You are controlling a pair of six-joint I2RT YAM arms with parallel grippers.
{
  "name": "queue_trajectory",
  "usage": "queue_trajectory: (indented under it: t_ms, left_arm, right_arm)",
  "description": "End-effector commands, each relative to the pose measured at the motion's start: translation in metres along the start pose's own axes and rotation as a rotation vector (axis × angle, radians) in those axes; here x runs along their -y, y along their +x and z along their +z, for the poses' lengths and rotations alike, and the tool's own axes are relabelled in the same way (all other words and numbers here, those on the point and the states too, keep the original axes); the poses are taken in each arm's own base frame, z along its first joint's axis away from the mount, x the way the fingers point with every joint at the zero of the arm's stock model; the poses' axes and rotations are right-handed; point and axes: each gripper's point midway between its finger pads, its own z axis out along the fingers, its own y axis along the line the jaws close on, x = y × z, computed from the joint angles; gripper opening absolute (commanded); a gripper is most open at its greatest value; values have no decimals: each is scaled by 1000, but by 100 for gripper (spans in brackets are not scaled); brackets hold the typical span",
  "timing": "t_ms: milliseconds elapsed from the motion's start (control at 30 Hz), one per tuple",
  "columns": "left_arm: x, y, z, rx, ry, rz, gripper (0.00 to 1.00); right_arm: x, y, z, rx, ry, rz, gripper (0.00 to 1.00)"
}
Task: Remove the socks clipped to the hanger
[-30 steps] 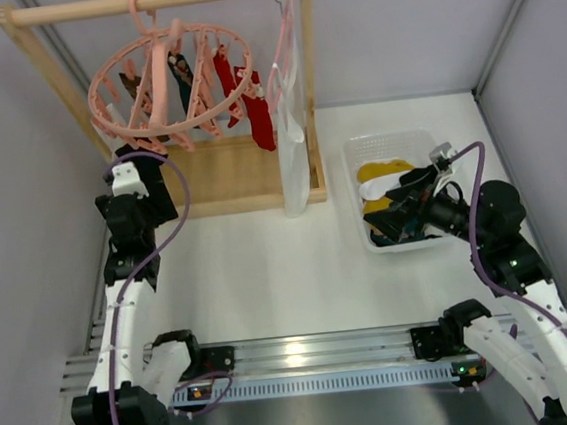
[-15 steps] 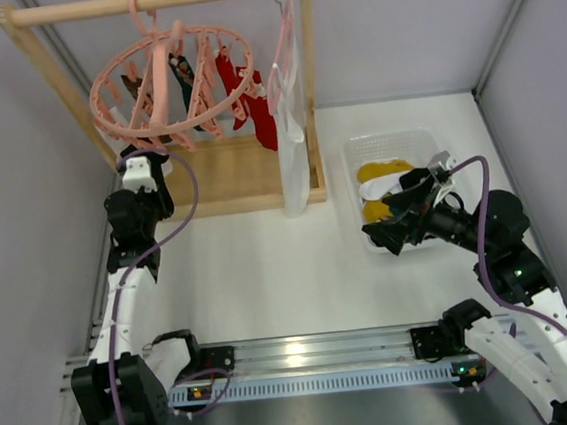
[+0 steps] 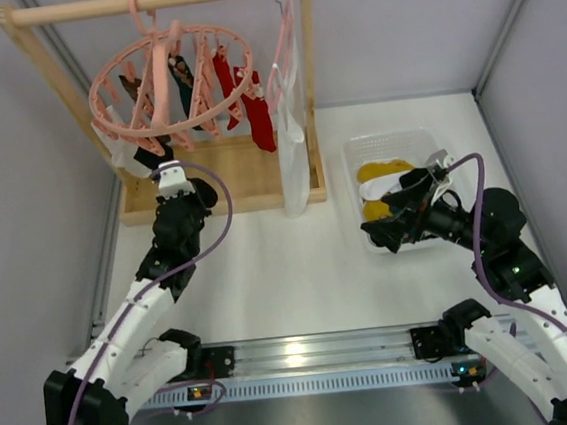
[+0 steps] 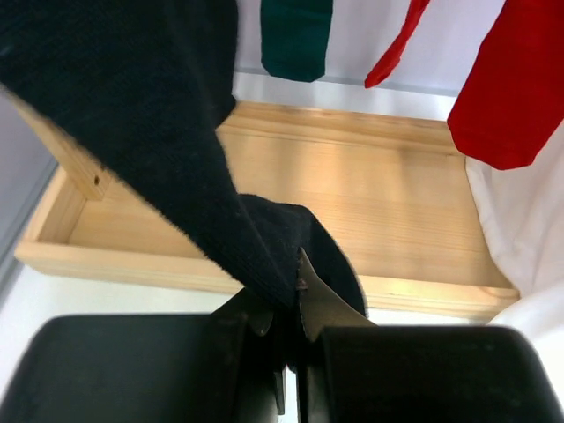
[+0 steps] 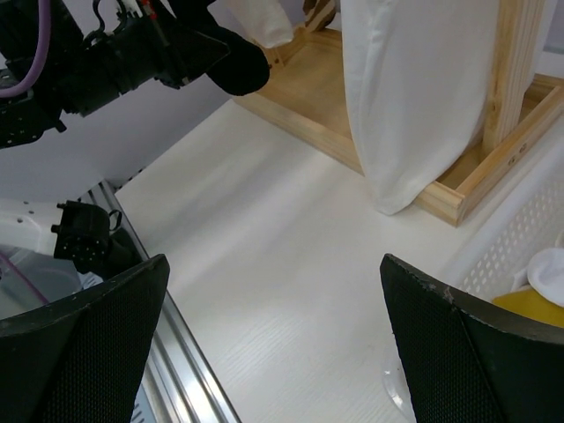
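Note:
The pink ring hanger [image 3: 159,84] hangs from the wooden rail at the back left, and several socks are clipped round it. A red sock [image 3: 260,124] [image 4: 520,97] dangles at its right side, with a dark teal sock [image 4: 295,35] further back. My left gripper [image 3: 151,159] [image 4: 295,282] reaches up under the ring's near left side. It is shut on the lower end of a black sock [image 4: 150,115] [image 5: 233,66], which runs taut up and to the left. My right gripper [image 3: 380,225] [image 5: 275,264] hovers open and holds nothing above the basket, high over the table.
A white basket [image 3: 388,147] at the right holds yellow, white and dark socks. A long white cloth [image 3: 292,141] [image 5: 414,106] hangs from a slim hanger by the frame's right post. The wooden frame's base [image 3: 222,183] [image 4: 352,185] lies under the hanger.
My left arm swung right and forward under the ring, and its jaws went from open to shut on the black sock. The right gripper shifted slightly and stayed open.

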Motion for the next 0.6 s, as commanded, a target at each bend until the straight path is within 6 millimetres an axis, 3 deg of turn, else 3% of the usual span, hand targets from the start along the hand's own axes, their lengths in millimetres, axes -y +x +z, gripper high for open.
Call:
queue_trajectory:
  t_ms: [0,167,200,233,267,300,500,567]
  left_arm:
    - [-8,-16,-11,101,-141,-138,0]
    - [11,0,-21,85,-150,-190,0]
    - [27,10,-23,61,-129,-171,0]
    - [22,12,-26,71,-198,-160,0]
    - [31,11,-29,73,-204,-153,0]
    - [54,22,-33,48,-168,-111,0]
    - [99,28,-41,43,-165,-56,0]
    - [110,20,-41,55,-174,-57,0]
  right_arm:
    - [-10,-30,1,75,-15,-43,99]
    - [-3,-41,6,80,27,-6,99]
    - [-2,-47,9,84,37,-3,99]
    - [-1,-50,10,81,42,1,100]
    - [-1,-53,11,83,47,4,100]
    - [0,-60,13,91,52,5,100]
    - [6,-93,23,106,108,-5,99]
    - [8,-101,30,88,118,-19,99]
